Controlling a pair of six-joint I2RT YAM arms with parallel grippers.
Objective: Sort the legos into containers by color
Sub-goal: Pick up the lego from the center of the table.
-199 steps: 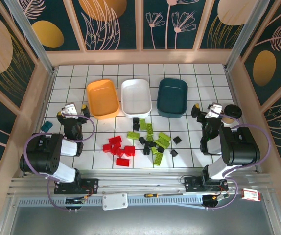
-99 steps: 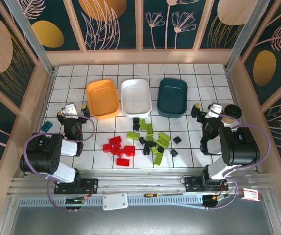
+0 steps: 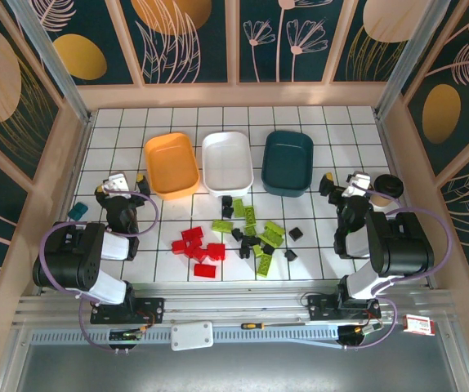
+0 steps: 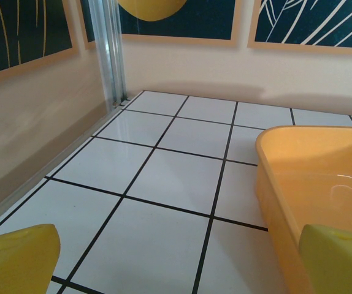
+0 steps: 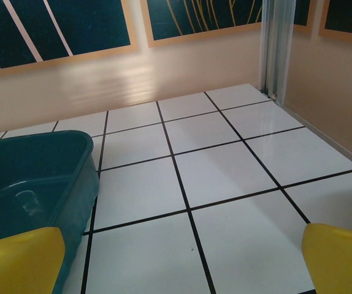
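Left gripper (image 3: 121, 184) and right gripper (image 3: 350, 184) hang wide open, flanking legos (image 3: 234, 233) near the table's (image 3: 312, 214) front edge. Trays (image 3: 227, 161) (seemingly empty) stand ready behind.

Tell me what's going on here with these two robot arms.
Nothing is being handled yet. The left gripper and right gripper hang open and empty at either side. The red, green and black bricks lie loose on the table, just in front of the orange tray, white tray and teal tray, all three empty.
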